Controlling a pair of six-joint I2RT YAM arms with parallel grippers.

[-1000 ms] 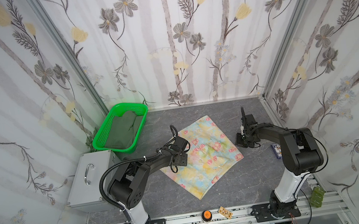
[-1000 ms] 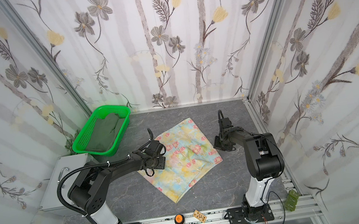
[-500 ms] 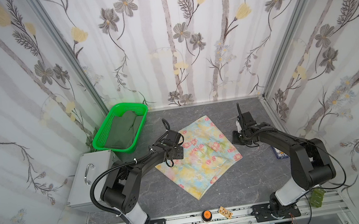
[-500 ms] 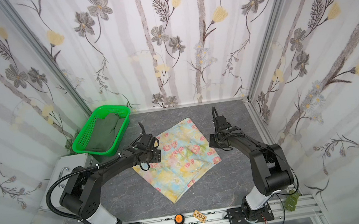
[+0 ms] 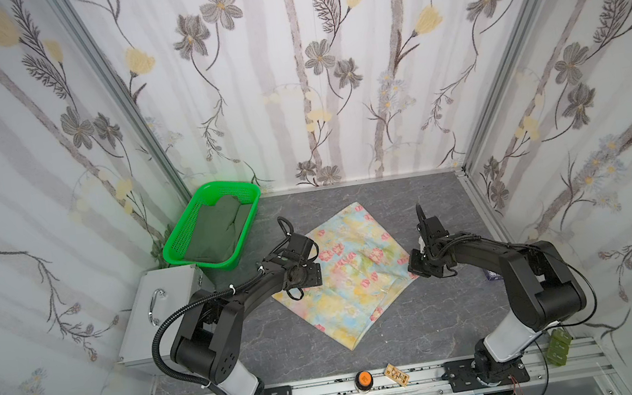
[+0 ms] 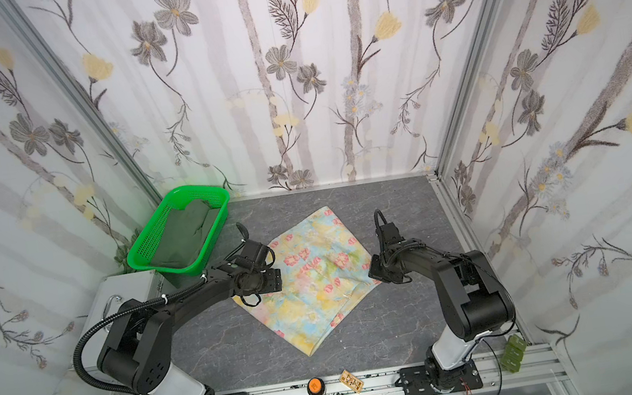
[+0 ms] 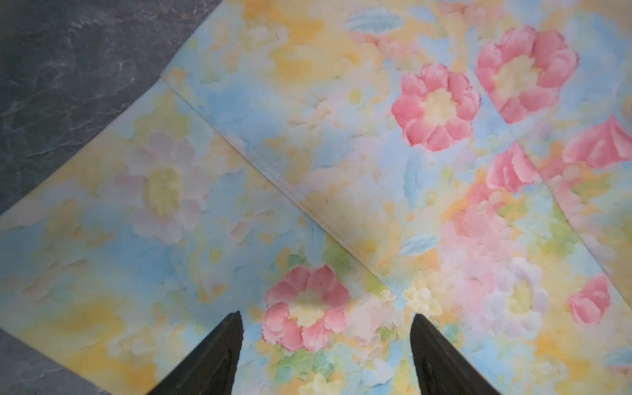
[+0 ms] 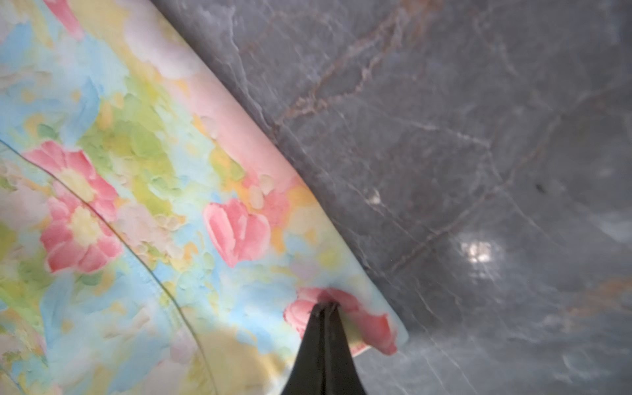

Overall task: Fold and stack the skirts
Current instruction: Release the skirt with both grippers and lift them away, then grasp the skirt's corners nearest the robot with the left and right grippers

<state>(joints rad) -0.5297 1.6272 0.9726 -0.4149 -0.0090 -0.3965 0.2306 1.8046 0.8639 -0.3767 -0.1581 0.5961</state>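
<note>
the floral skirt (image 5: 352,273) lies flat mid-table as a diamond, one corner pointing at the back wall and one at the front rail (image 5: 332,385). in the left wrist view a stitched hem edge runs slantwise across the cloth, one layer lying over another.

the left gripper (image 7: 325,316) hangs over the skirt's left corner with its fingers (image 7: 219,349) spread wide, a pink flower showing between them and nothing held. the right gripper (image 8: 325,306) is closed to a point, pinching the skirt just inside its right corner; the cloth puckers at the tips and the corner's edge curls a little off the table (image 5: 429,325).

the olive skirt (image 5: 218,233) sits rumpled inside the basket (image 5: 174,248) at the back left, apart from the floral one.

bare table lies open in front of the skirt on both sides of its near corner, behind it up to the back wall, and right of the right gripper. on the left, the basket and a silver case (image 5: 162,308) crowd the table's edge near the left arm.
</note>
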